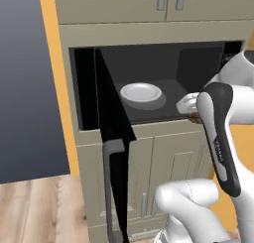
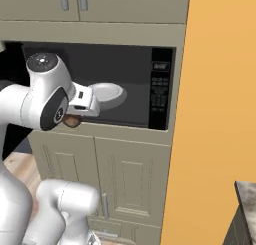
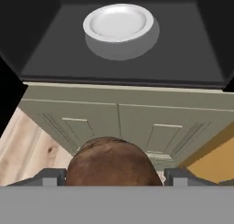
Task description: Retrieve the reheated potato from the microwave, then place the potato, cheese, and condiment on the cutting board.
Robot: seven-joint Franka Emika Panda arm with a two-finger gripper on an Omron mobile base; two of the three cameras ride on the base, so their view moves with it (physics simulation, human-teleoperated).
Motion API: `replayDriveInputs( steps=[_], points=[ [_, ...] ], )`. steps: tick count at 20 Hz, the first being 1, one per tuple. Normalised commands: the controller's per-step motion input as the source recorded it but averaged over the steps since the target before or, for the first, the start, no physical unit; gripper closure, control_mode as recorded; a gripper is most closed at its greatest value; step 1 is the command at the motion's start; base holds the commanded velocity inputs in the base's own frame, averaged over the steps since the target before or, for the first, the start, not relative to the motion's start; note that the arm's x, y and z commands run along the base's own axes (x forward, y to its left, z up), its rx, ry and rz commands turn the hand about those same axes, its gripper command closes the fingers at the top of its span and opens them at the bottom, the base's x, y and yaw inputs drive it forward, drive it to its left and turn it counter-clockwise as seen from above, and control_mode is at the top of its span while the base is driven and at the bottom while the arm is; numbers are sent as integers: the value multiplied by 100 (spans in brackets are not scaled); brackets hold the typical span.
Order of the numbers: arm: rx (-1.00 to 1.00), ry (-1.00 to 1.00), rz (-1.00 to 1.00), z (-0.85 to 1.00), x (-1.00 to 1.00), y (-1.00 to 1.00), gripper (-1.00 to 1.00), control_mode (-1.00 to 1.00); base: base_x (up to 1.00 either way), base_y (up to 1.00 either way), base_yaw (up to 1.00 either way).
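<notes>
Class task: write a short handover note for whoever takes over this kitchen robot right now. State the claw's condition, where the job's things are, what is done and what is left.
Claw: shut on the rough dark brown oval potato, which sits between its fingertips.
Position: the claw and potato are outside the wide black built-in microwave, in front of the cabinet doors below it.
Microwave: door swung open; the round white plate is inside, nothing on it.
Done: potato lifted off the plate and brought out.
Left: carry the potato to the cutting board, then add the cheese and condiment. These three things are still to be located.
</notes>
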Motion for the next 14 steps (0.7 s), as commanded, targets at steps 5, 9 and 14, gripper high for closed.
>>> replayDriveInputs(
  steps=[5,9,14],
  points=[
    [0,0,0,0,0,0,100,100,-100,0,-7],
    [0,0,0,0,0,0,100,100,-85,0,-16],
    [0,0,0,0,0,0,100,100,-28,0,-56]
  ],
)
